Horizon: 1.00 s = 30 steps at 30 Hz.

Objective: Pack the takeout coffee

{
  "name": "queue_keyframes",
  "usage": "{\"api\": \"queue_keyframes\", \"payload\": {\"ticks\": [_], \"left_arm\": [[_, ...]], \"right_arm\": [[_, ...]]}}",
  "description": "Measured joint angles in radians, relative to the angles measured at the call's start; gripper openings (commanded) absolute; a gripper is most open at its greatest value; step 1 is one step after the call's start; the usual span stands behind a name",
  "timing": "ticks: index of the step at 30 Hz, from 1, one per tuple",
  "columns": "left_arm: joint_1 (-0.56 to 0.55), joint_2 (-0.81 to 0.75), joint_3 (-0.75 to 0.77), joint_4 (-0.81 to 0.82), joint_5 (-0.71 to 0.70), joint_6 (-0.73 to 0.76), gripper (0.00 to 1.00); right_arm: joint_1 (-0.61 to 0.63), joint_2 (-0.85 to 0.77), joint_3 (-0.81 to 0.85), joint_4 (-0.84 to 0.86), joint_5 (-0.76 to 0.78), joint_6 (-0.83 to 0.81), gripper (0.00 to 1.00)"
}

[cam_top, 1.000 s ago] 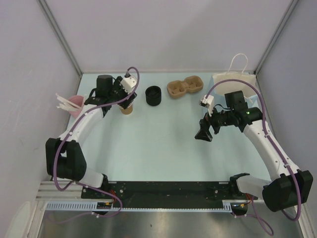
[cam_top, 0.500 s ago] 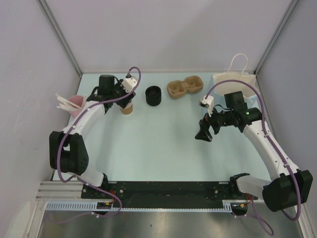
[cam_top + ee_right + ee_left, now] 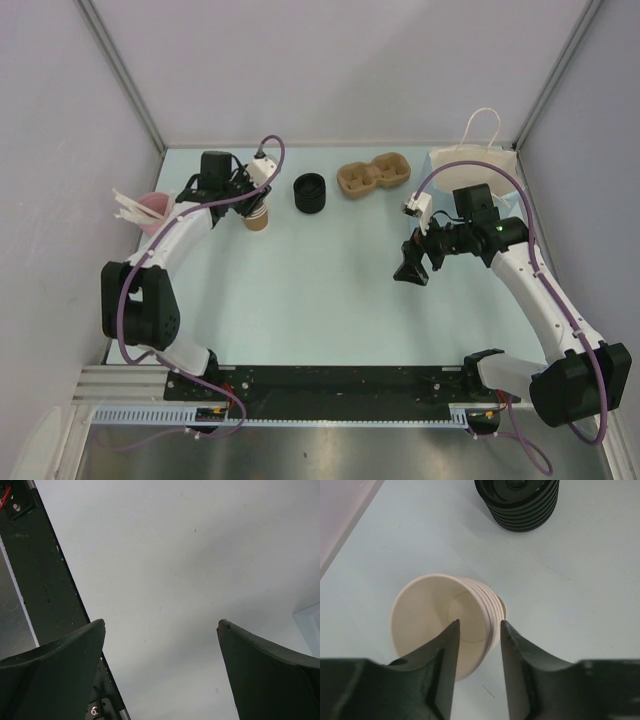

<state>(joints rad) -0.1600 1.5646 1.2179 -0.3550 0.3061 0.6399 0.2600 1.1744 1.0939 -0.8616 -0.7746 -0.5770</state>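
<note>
- Narrowed since a second ago, the left pincer is partly open, with one finger inside the takeout coffee cup and one outside, not clamped.
- That cup tops the nested stack near the far-left corner of the pale surface.
- Right pincer is unmoved, wide open and empty.
- Grey walls enclose the surface.

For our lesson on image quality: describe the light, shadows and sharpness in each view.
Top view: even, soft light, faint shadows under the arms, sheen on the metal strip. Left wrist view: stack of cups sharp, fingers dark and slightly soft. Right wrist view: a soft grey shadow crosses the table.
</note>
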Motion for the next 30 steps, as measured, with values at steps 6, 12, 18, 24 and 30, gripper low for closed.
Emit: {"api": "queue_keyframes", "payload": {"ticks": [6,12,18,24,30], "left_arm": [[0.002,0.009,0.0,-0.006,0.002,0.006,0.33],[0.005,0.009,0.0,-0.007,0.006,0.005,0.26],[0.006,0.009,0.0,-0.007,0.013,0.005,0.14],[0.006,0.008,0.0,-0.007,0.015,0.004,0.04],[0.007,0.008,0.0,-0.006,0.016,-0.004,0.0]], "right_arm": [[0.0,0.0,0.0,0.0,0.0,0.0,1.0],[0.0,0.0,0.0,0.002,0.0,0.0,1.0],[0.0,0.0,-0.001,0.005,0.0,0.0,1.0],[0.0,0.0,-0.001,0.005,0.0,0.0,1.0],[0.0,0.0,-0.001,0.006,0.0,0.0,1.0]]}}
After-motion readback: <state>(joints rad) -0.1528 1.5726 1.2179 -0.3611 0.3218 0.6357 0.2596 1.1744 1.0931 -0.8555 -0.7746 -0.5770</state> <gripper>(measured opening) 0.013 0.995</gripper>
